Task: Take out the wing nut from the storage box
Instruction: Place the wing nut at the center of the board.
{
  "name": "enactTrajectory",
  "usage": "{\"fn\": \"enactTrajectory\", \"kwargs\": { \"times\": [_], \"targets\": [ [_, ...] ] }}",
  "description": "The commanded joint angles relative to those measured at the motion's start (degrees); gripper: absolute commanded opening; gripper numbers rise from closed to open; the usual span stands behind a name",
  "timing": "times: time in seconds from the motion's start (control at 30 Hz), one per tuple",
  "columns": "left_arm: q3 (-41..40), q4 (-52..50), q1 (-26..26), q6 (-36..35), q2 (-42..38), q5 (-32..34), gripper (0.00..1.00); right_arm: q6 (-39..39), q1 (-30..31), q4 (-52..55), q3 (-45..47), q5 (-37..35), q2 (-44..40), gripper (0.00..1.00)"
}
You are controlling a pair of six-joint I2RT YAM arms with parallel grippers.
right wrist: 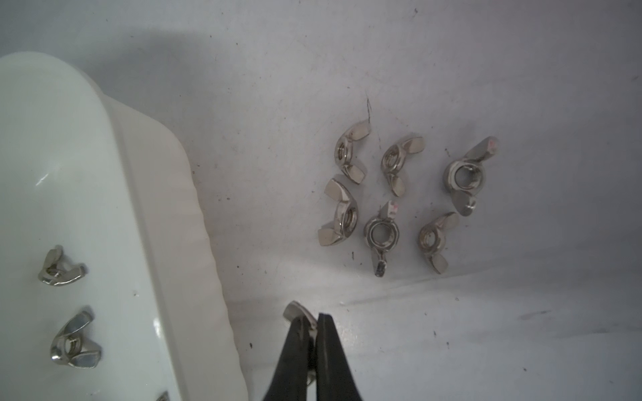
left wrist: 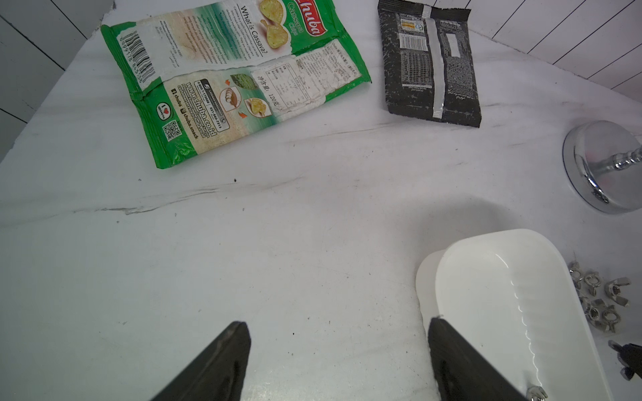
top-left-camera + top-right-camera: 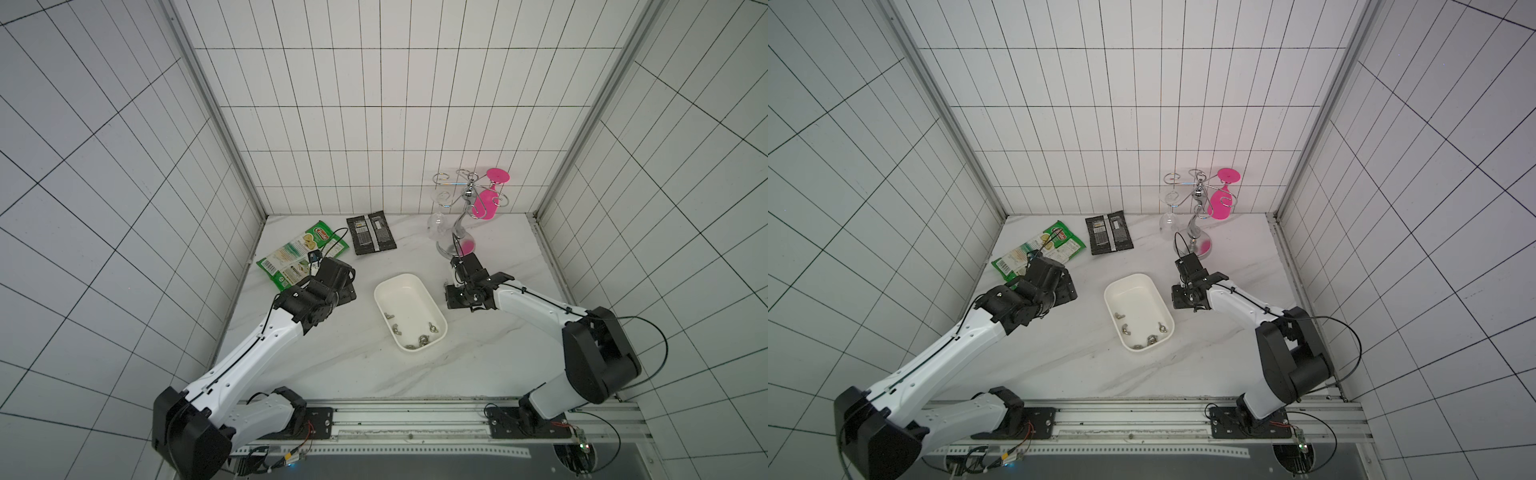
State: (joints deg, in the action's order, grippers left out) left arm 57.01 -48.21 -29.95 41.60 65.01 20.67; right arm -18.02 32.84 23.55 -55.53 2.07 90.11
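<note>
Left wrist view first: your left gripper hangs wide open over bare table, with nothing between the fingers, just beside the box. A handful of nuts lie loose in the box, mostly toward the near end.

Moving right, the right gripper is clamped tight on one nut. It's outside the box, over the table and near the box wall. Only one wing pokes out beside the tips, so the pinch is probably on the other wing or the hub, can't tell which. Further right there's a pile of six already out on the table.

Handling-wise, I'd say these are small, hard, shiny plated metal: light, no give at all, and slick. The flat wings are the place to grab, with the pads flat across them. The round hub would likely squirt out. A tip pinch that thin can twist, so let it go low or it'll probably skitter.
</note>
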Motion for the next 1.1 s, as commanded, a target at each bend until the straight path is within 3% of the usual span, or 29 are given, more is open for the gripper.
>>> {"fn": "enactTrajectory", "kwargs": {
  "times": [0.0, 0.8, 1.07],
  "targets": [
    [0.73, 0.98, -0.28, -0.15, 0.02, -0.14, 0.84, -0.32, -0.75, -1.45, 0.34, 0.22, 1.85, 0.07],
    [1.86, 0.13, -0.33, -0.90, -0.04, 0.33, 0.84, -0.61, -1.90, -4.61, 0.24, -0.03, 9.03, 0.08],
    [1.72, 0.04, -0.35, -0.76, 0.03, 0.38, 0.84, -0.92, -1.86, -4.65, 0.32, -0.14, 9.45, 0.16]
  ]
}}
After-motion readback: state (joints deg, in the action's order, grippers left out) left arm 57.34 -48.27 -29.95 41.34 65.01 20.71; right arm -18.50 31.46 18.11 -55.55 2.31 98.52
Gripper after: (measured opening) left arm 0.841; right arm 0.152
